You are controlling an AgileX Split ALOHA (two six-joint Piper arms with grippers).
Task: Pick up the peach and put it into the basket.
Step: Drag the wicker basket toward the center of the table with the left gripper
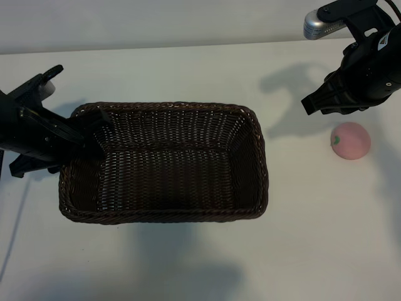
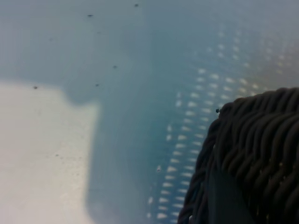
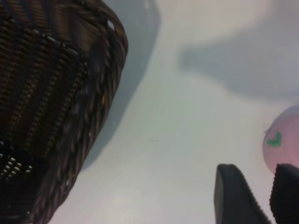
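Peach on counter, right of basket, apart from it. Right tool hangs just above and beside peach, fingers apart, gripping nothing. Left tool at basket's left rim; cannot tell whether it grips the rim.

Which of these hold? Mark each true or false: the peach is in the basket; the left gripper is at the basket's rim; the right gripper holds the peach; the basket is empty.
1. The peach is in the basket: false, it lies on the table beside it.
2. The left gripper is at the basket's rim: true.
3. The right gripper holds the peach: false, it hovers nearby, empty.
4. The basket is empty: true.
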